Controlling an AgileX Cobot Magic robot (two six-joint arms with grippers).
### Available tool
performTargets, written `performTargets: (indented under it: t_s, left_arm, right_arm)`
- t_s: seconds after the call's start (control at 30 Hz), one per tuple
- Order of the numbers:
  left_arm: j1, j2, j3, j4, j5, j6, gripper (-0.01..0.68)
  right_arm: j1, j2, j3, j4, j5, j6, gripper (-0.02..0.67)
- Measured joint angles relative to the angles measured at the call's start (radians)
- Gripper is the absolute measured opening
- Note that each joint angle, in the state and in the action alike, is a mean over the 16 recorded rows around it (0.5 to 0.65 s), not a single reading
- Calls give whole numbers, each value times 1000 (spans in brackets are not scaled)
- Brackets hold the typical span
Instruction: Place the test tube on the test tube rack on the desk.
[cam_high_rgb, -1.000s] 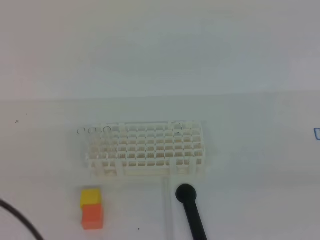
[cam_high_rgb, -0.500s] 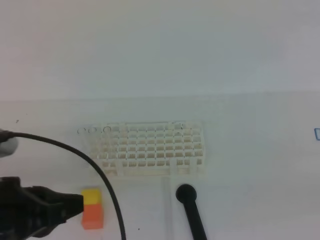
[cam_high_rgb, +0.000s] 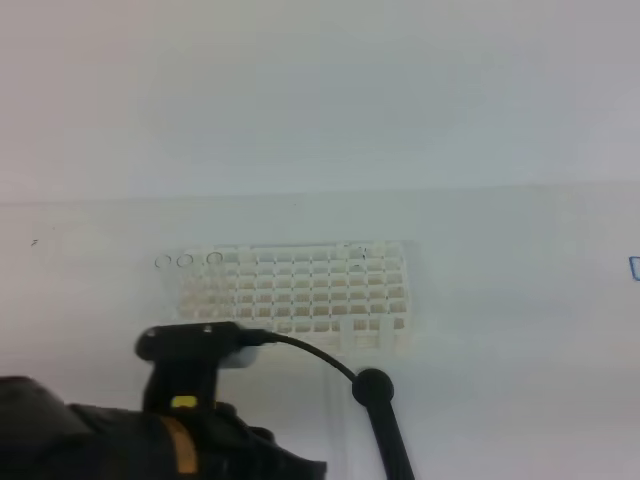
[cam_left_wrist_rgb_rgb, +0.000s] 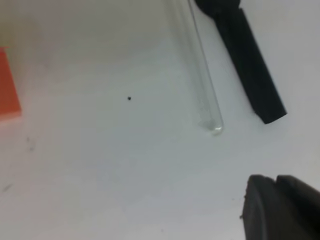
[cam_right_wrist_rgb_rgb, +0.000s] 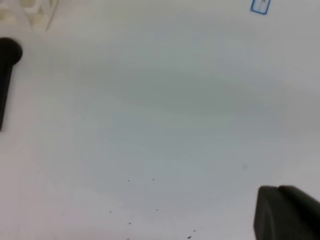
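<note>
A clear test tube (cam_left_wrist_rgb_rgb: 200, 75) lies flat on the white desk (cam_left_wrist_rgb_rgb: 100, 160), its rounded end toward my left gripper. It shows only faintly in the high view (cam_high_rgb: 336, 420), in front of the white test tube rack (cam_high_rgb: 300, 295). Three tube rims (cam_high_rgb: 185, 261) stand at the rack's back left. My left arm (cam_high_rgb: 180, 440) reaches in from the lower left. One dark finger (cam_left_wrist_rgb_rgb: 280, 210) of the left gripper shows below and right of the tube, touching nothing. In the right wrist view a single finger (cam_right_wrist_rgb_rgb: 287, 212) hangs over bare desk, holding nothing.
A black round-headed rod (cam_high_rgb: 375, 395) lies just right of the loose tube, also in the left wrist view (cam_left_wrist_rgb_rgb: 245, 55). An orange block (cam_left_wrist_rgb_rgb: 7, 85) sits to the left. A small blue mark (cam_high_rgb: 634, 266) is at the desk's right edge.
My left arm has swept in from the left edge and now covers the yellow-and-orange block in the high view. The rack, tube and rod have not moved.
</note>
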Motion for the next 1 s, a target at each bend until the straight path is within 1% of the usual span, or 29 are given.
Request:
performTargets:
  t_s: [0.1,0.17,0.3,0.4,0.53,0.8,1.0]
  left_arm:
    - [-67,105,-44,77,-19,-100,211]
    - [-95,175,-78,109,-21,-144,265]
    - [-120,304,-146,132,-10,-183,362]
    - [-123,383,-187,130,-2,-195,409]
    - [-123,465,-220,129,0,-209,430]
    - [-122,556,-235,133,-32,-234,430]
    - [-122,590,-253,152,-24,-244,427]
  right_arm:
    - [0,6,0,-9,11,19,10]
    - [0,8,0,-15,21,33,19]
    - [0,8,0,-28,42,60,38]
    - [0,8,0,-37,58,71,54]
    - [0,8,0,-42,76,76,72]
    - [0,9,0,-44,85,80,85]
    - [0,10,0,-44,84,82,85]
